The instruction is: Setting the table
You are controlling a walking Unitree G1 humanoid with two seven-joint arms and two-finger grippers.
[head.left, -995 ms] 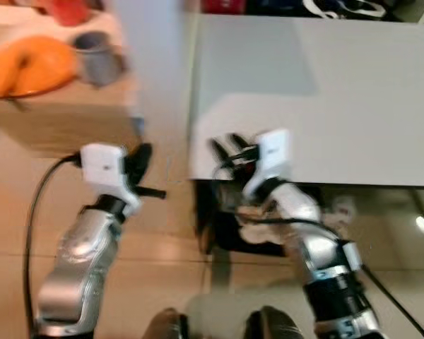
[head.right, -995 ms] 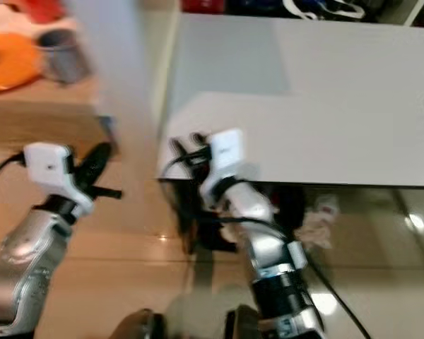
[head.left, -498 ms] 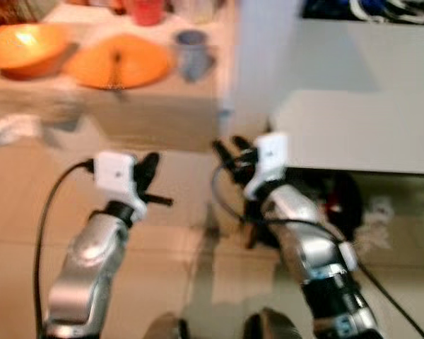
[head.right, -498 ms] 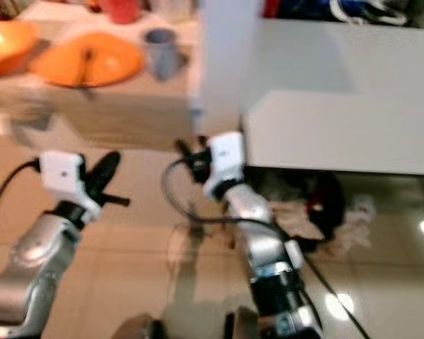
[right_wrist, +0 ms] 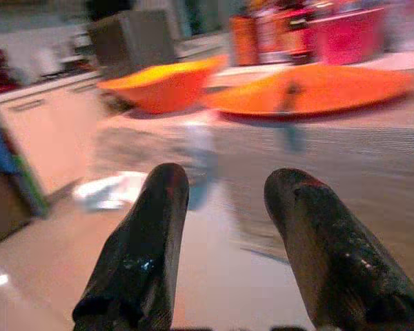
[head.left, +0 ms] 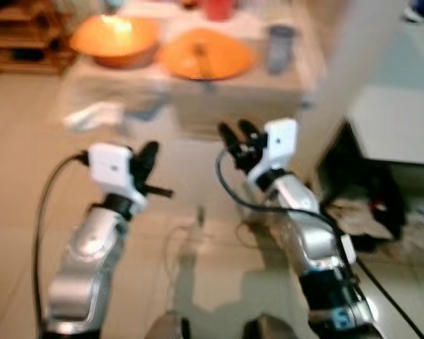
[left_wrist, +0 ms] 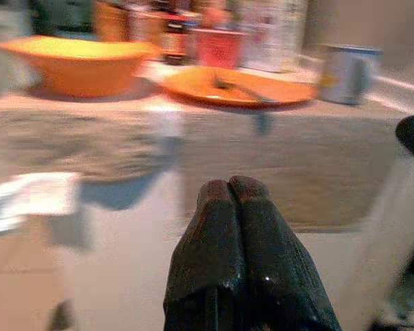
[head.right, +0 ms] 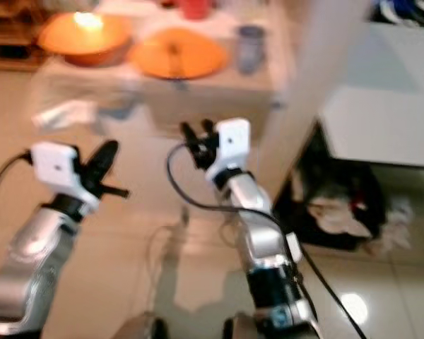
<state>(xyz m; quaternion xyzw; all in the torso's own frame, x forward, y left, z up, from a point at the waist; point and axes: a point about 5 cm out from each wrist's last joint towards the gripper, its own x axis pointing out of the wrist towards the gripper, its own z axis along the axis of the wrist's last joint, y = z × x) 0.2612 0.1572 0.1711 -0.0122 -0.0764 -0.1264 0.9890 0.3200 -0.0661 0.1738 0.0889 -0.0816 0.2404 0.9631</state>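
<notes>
An orange bowl (head.left: 115, 40) and an orange plate (head.left: 206, 56) with a utensil (left_wrist: 238, 87) on it stand on a white table (head.left: 219, 99) ahead of me. A grey cup (head.left: 280, 47) stands to the plate's right and a red cup (left_wrist: 220, 47) stands behind. My left gripper (head.left: 147, 157) is raised in front of the table, shut and holding nothing. My right gripper (head.left: 238, 138) is raised beside it, open and empty. Both are well short of the table.
A white pillar (head.left: 339, 78) rises to the right of the dish table, with another white table (head.left: 399, 116) beyond it and dark clutter (head.left: 367, 205) beneath. White paper (head.left: 95, 114) hangs by the dish table's left front. Glossy tile floor (head.left: 28, 183) lies below.
The whole view has swung left, bringing the table with the orange dishes toward the centre and pushing the other white table to the right edge. Both arms keep their raised pose.
</notes>
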